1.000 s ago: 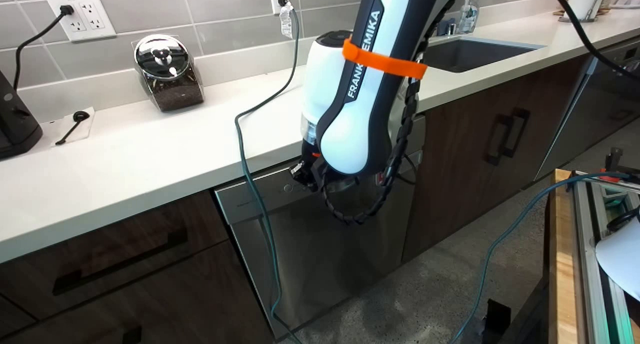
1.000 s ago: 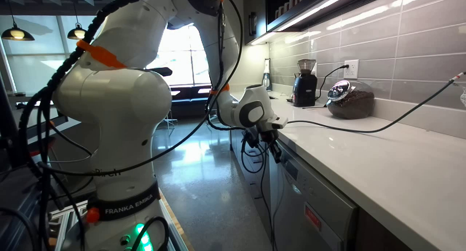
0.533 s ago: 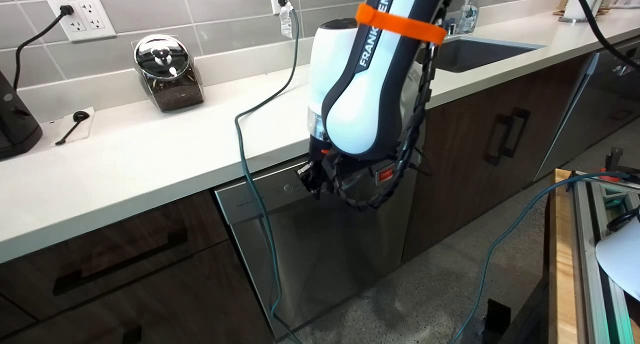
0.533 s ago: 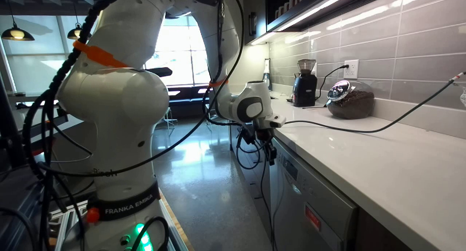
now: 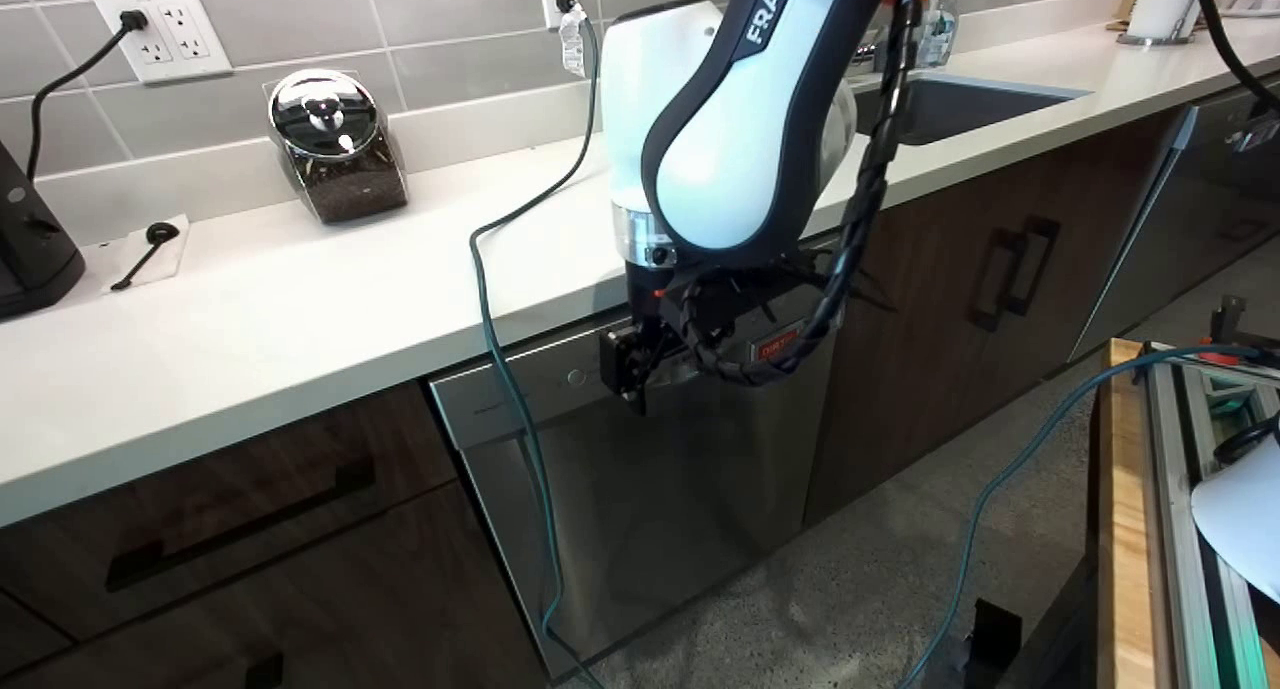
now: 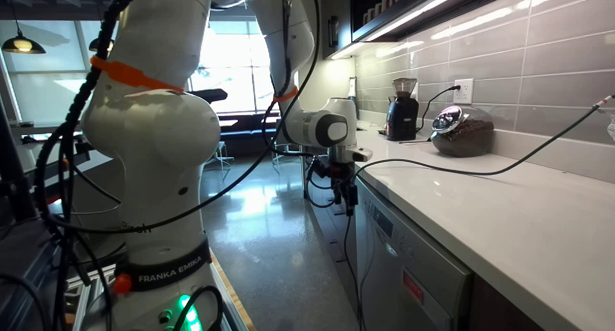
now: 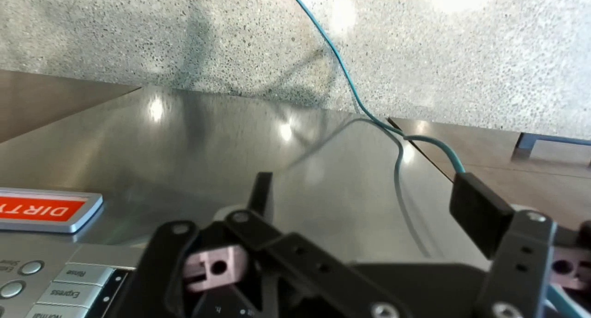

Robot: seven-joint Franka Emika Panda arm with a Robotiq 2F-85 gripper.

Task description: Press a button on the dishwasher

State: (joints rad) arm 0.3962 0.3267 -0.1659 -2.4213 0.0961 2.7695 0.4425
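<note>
1. Jar [image 5: 338,151]: clear, shiny-lidded, on the counter [image 5: 250,299], with dark brown stuff [image 5: 355,191] inside.
2. Dishwasher [image 5: 640,479]: under the counter, between dark cabinets [image 5: 240,549], its door closed; the contents are hidden.
3. Gripper [image 7: 369,200]: near the dishwasher's control strip [image 5: 543,381], jaws spread wide; whether it touches, I cannot tell.
4. Bottle [image 5: 938,31]: clear, on the counter behind the sink [image 5: 965,114]; its contents are too small to tell.

Silver-grey dishwasher [image 7: 198,138], speckled grey floor [image 7: 138,36], black gripper [image 7: 369,205]

This is a kitchen: white counter [image 5: 300,294], inset sink [image 5: 965,111], dishwasher [image 5: 700,499], coffee grinder [image 6: 402,117] and tiled splashback [image 6: 485,57]
</note>
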